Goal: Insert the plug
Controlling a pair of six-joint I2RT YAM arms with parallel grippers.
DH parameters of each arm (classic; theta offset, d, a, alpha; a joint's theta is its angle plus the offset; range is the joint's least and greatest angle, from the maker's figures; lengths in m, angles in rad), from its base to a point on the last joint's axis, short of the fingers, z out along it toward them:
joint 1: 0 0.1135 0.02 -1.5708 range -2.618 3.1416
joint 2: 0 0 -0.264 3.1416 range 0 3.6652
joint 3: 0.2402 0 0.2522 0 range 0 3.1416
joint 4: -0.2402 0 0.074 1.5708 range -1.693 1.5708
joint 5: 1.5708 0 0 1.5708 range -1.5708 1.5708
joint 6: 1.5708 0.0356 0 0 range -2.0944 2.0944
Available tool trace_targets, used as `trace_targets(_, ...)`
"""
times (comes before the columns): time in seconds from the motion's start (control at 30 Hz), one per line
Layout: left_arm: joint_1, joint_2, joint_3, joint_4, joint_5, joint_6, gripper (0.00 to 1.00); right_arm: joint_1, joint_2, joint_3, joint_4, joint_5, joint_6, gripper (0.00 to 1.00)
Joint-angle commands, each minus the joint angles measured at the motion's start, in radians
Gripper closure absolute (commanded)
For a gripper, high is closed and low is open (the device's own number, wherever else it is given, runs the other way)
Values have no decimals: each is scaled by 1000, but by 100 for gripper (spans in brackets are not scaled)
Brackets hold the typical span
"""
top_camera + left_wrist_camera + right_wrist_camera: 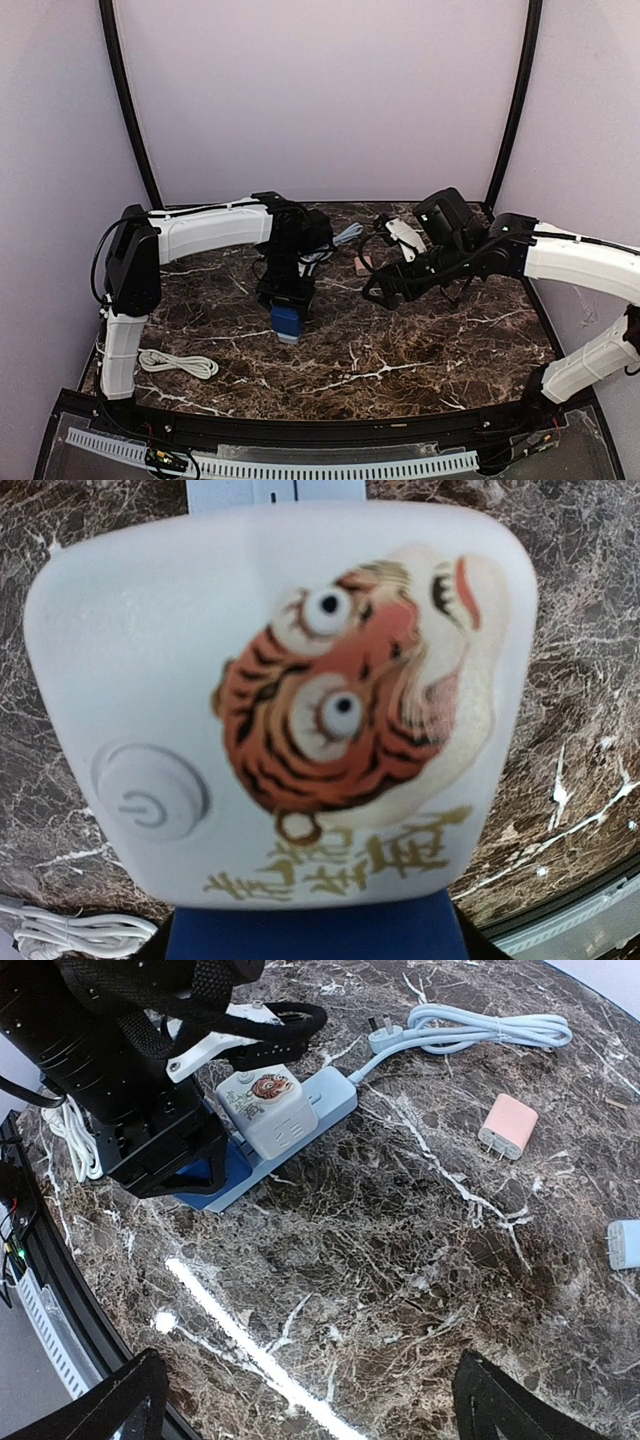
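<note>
Top external view has both my arms reaching over the dark marble table point(400, 372). My left gripper point(284, 298) points straight down near the middle, a little left of centre, right over the blue power strip point(287, 324). My right gripper point(384, 291) hangs above the marble just right of centre, well apart from the strip. From the right wrist, my right fingers point(110, 1400) show as two dark tips at the bottom corners, spread wide with nothing but marble between them. That same view shows the cube plug point(266, 1112), white with a tiger face on top, sitting on the power strip point(325, 1100) with the black bulk of my left arm pressed close on its left side. I cannot tell whether its prongs are fully home. From the left wrist, the cube plug point(280, 710) fills nearly the whole frame, its power button at the lower left, and my own left fingers are out of sight, but those jaws grip it. A pale blue cord point(480, 1030) runs off the strip's far end and lies looped. A pink charger point(509, 1126) lies right of the strip, and a pale blue charger point(624, 1244) sits at the right edge. A white cable point(178, 363) is coiled at the near left.
</note>
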Motion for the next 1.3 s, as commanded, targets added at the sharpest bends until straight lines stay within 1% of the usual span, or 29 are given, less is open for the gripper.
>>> trace_targets(0.0, 1, 51, -14, 21, -26, -66, 99, -5, 12, 23, 3, 28, 11, 1)
trace_targets(0.23, 3, 63, -14, 30, -18, -49, 99, -5, 25, 29, 2, 28, 5, 1)
trace_targets(0.47, 7, 61, -66, 80, 15, -72, 99, -5, 28, 32, -1, 33, -2, 1)
trace_targets(0.67, 12, 61, -97, 120, -6, -69, 99, -5, 39, 51, -14, 27, -19, 1)
trace_targets(0.8, 22, 62, -148, 159, 2, -74, 99, -5, 45, 55, -14, 31, -28, 1)
trace_targets(1.0, 21, 60, -171, 172, -35, -75, 99, -5, 66, 60, -7, 25, -32, 1)
trace_targets(1.27, 21, 60, -164, 157, -95, -96, 99, -5, 68, 47, 2, 21, -33, 2)
